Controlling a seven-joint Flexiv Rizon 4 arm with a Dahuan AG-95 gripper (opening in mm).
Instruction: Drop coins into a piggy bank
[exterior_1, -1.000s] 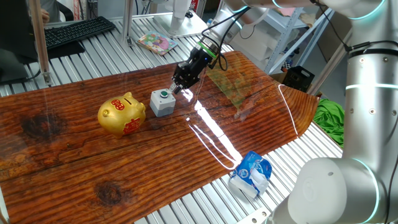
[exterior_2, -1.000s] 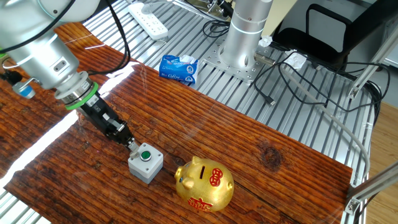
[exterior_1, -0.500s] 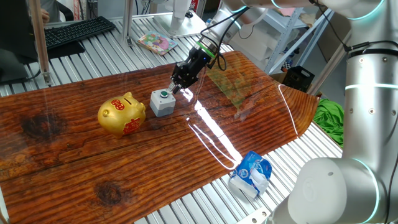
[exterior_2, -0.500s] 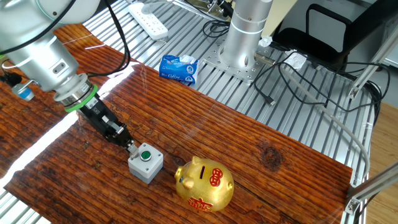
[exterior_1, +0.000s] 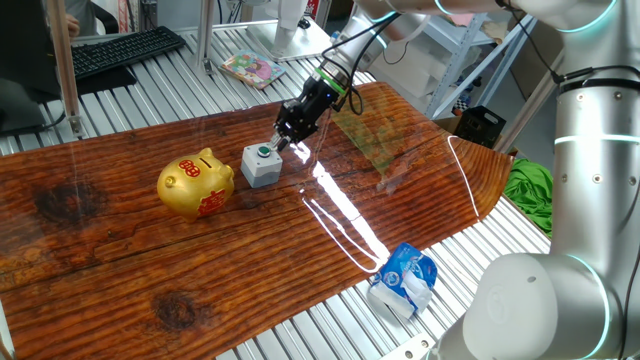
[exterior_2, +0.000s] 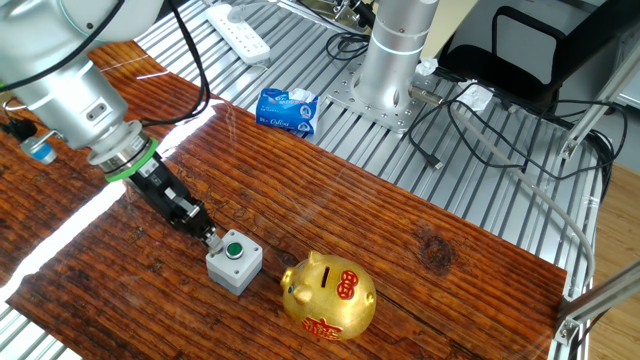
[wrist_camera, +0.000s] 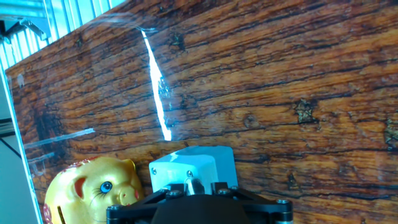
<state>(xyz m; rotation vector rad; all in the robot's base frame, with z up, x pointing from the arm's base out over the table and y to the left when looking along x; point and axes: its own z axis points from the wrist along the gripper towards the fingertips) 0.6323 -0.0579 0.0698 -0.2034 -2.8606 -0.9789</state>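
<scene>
The gripper hovers at the grey box, jaws apparently clenched though any coin is unseen, and no carry seems underway toward the pig at its 9 o'clock on the worktop

Gold piggy bank sits just beside grey box.

Red characters are seen on the flank and lower body of the piggy bank, too small to be read. Print on the blue-and-white packet is blurred and cannot be made out. No other legible text, numbers or brands are found.
</scene>
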